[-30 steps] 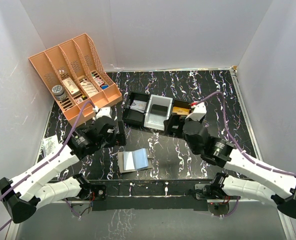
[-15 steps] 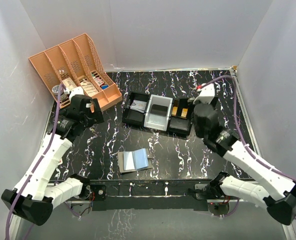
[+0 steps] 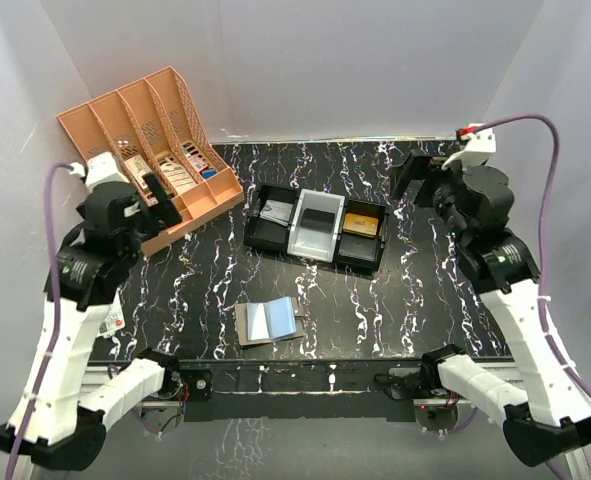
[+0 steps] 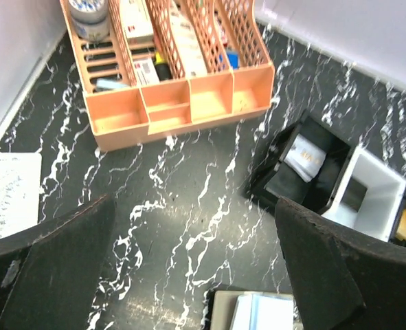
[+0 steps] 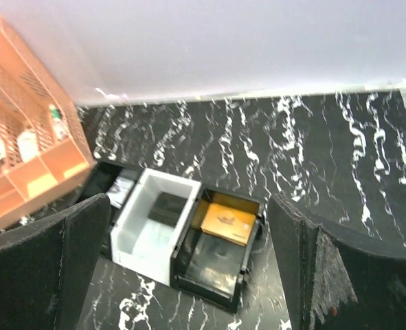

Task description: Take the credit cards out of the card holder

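Note:
The card holder (image 3: 268,321) lies open and flat on the table near the front middle, its grey-blue inside up; its top edge shows at the bottom of the left wrist view (image 4: 263,313). An orange credit card (image 3: 360,222) lies in the right compartment of the black tray (image 3: 258,236), and it also shows in the right wrist view (image 5: 228,218). A dark card (image 3: 320,219) lies in the white middle compartment and a pale card (image 3: 275,211) in the left one. My left gripper (image 3: 158,198) is open and empty, raised at the left. My right gripper (image 3: 412,180) is open and empty, raised at the far right.
A big orange lattice organiser (image 3: 150,135) with small items stands at the back left, seen also in the left wrist view (image 4: 168,69). A white sheet (image 4: 10,185) lies at the left table edge. White walls enclose the table on three sides.
Both arms have lifted and swung outward from the middle: the left from beside the card holder to the organiser side, the right from the tray to the far right. The card holder has not moved.

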